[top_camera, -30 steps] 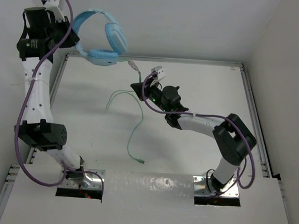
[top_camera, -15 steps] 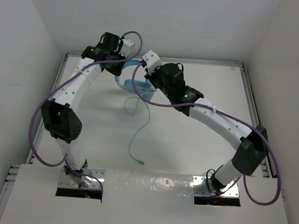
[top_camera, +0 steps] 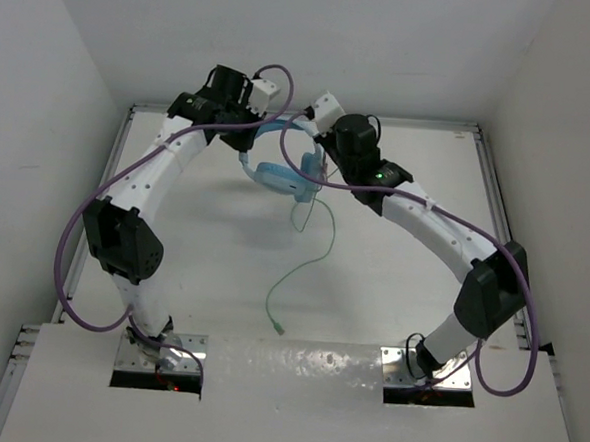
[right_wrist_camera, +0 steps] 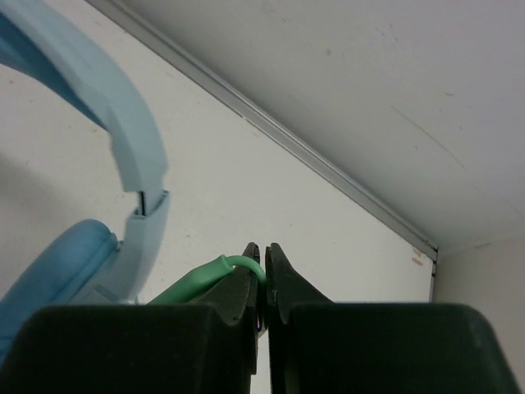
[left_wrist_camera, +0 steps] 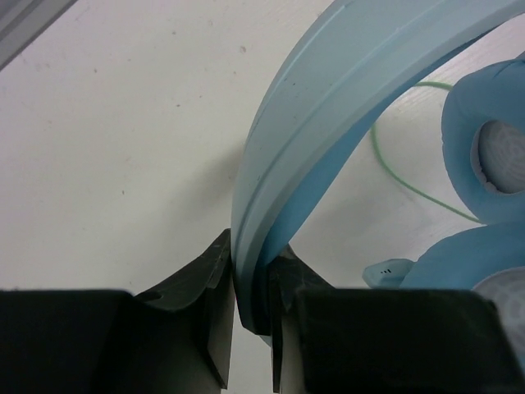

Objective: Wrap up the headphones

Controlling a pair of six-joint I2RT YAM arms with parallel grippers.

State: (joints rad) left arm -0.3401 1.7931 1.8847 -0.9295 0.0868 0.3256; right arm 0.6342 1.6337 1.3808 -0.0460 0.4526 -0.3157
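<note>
The left gripper [left_wrist_camera: 250, 279] pinches the headphones [top_camera: 278, 176] by the headband, close to the far rail [top_camera: 421, 123]. The right gripper [right_wrist_camera: 263, 271] is clamped on the cable [top_camera: 307, 267], which trails across the bare table [top_camera: 391, 287] toward the near edge.

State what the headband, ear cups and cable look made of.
The headband looks like hard plastic: smooth, matte light blue, moulded ridges. The ear cups seem soft padding under leatherette: rounded, faintly sheened. The cable has a thin pale green rubbery sheath, probably, curving freely.

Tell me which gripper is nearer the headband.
Left. The left gripper is clamped on the headband itself. The right gripper pinches the green cable just beside it, not touching it.
</note>
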